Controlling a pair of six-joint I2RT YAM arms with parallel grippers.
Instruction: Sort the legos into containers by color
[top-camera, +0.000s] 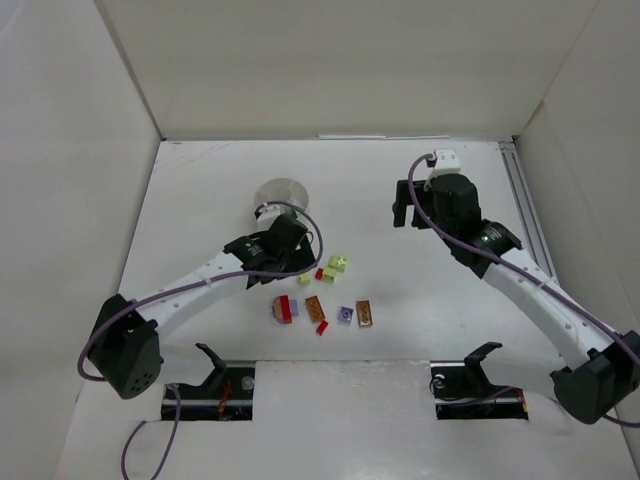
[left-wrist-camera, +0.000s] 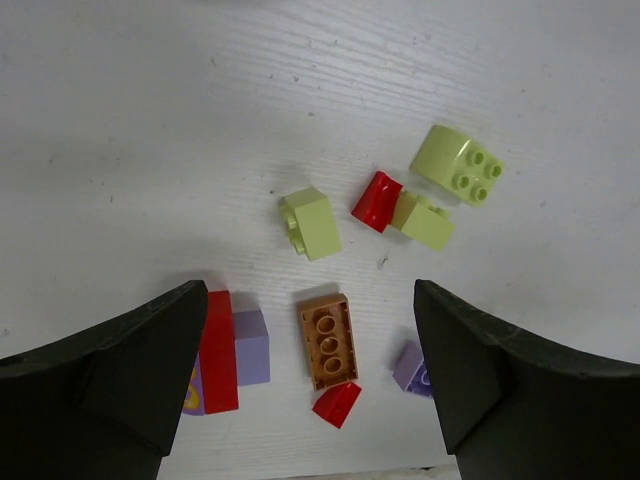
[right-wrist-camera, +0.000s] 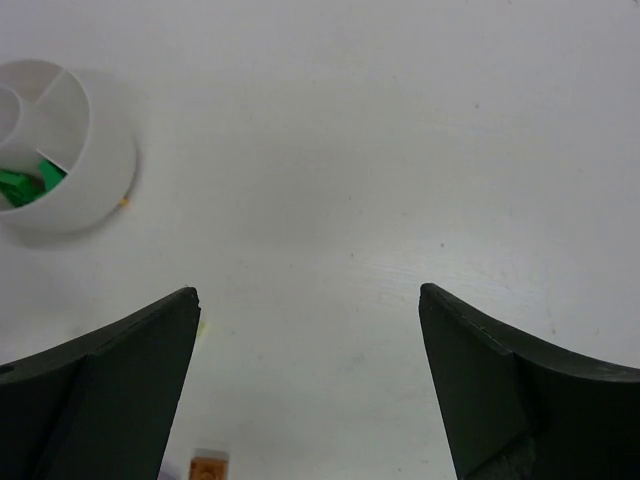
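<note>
A pick seems in hand. The left end effector (left-wrist-camera: 310, 292), jaws apart and empty, hangs over the legos (left-wrist-camera: 318, 225) on the worktop (left-wrist-camera: 150, 120). The right end effector (right-wrist-camera: 308, 295) is also apart and empty. The next move calls for lowering squarely onto one brick, probably a pale green brick, bound for the tub (right-wrist-camera: 112, 165).

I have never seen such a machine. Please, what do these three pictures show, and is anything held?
It is a robot with two arms fixed at the table's near edge. One picture looks down from above; the others come from a camera on each wrist, so the dark shapes there are fingers. The left gripper hangs open over loose toy bricks: pale green, red, orange-brown, lavender. The right gripper is open too; its camera sees a white divided tub holding green bricks. Nothing is held.
</note>
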